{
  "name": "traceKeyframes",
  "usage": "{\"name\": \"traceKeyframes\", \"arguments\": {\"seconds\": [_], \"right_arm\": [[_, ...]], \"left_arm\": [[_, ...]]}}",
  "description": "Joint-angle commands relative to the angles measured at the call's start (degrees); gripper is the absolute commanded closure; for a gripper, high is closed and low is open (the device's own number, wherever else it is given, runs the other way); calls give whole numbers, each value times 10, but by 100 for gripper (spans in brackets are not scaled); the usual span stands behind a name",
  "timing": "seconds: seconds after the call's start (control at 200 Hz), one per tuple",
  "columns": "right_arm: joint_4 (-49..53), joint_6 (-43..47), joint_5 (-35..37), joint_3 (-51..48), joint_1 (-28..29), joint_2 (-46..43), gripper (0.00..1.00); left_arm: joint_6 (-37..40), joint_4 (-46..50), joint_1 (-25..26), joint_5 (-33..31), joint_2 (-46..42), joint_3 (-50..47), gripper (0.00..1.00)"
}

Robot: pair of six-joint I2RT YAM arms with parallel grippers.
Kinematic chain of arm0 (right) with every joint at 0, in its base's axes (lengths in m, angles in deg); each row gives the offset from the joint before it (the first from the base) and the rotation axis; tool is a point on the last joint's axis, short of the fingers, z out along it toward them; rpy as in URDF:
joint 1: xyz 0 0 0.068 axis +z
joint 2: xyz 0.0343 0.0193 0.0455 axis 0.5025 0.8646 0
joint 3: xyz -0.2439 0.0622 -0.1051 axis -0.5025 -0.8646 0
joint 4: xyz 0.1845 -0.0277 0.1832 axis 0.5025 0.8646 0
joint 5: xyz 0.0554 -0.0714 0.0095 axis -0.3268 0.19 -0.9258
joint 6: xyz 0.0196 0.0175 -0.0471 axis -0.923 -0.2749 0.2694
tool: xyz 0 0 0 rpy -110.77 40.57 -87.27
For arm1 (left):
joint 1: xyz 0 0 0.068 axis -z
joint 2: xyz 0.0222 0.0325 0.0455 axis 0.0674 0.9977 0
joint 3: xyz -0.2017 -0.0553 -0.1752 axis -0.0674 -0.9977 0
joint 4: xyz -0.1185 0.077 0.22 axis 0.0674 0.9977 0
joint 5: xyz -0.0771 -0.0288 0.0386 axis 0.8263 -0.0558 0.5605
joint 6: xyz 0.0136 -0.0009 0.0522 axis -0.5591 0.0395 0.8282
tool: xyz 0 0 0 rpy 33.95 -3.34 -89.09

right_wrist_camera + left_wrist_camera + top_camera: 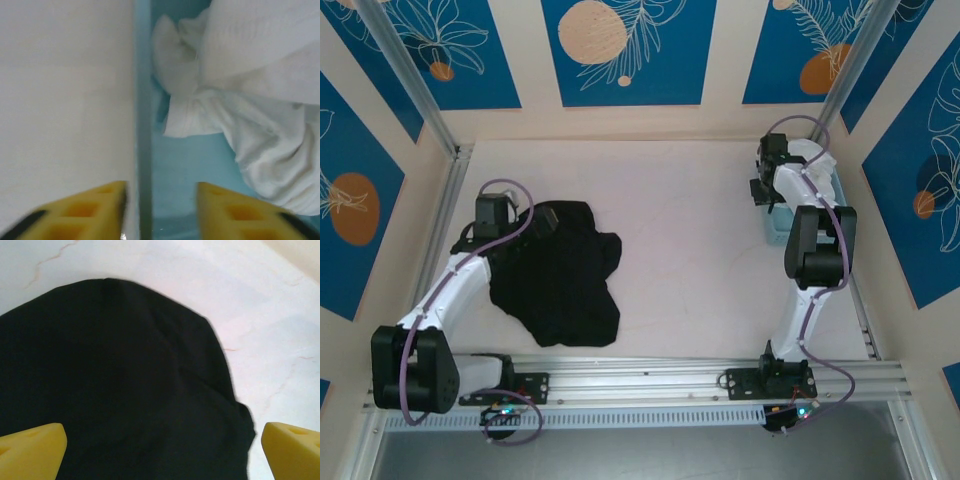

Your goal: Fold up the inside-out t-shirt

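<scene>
Black t-shirt (560,280) lies crumpled, long axis near-to-far; left hand (162,445) spread, right hand (160,196) parted

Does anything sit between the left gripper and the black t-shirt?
Nothing visible does. The left gripper hangs over the black t-shirt with jaws wide open, only bare cloth below. The white garment lies in the blue bin far right.

White cloth garment (260,90) lies crumpled inside pale blue bin (143,100), far right on white marbled table (700,270). Blue floral wall panels (620,50) behind.
</scene>
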Motion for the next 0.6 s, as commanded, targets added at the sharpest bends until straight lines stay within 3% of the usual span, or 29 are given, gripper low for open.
{"name": "traceKeyframes", "arguments": {"seconds": [0.0, 0.105, 0.235, 0.35, 0.455, 0.595], "right_arm": [[21, 12, 12, 19, 48, -51, 40], [5, -14, -46, -17, 134, -116, 30], [-57, -91, -231, -88, 272, -170, 26], [-152, -194, -377, -115, 382, -137, 27], [-205, -258, -415, -90, 436, -66, 32], [-245, -307, -411, -65, 451, 11, 48]], "left_arm": [[24, 50, -8, -85, -7, -1, 0], [8, 55, -48, -102, -27, -31, 0], [-17, 44, -101, -84, -49, -78, 0], [-16, 30, -114, -81, -32, -99, 3], [-17, 5, -119, -68, 3, -104, 11], [-20, -30, -124, -54, 52, -103, 24]]}}
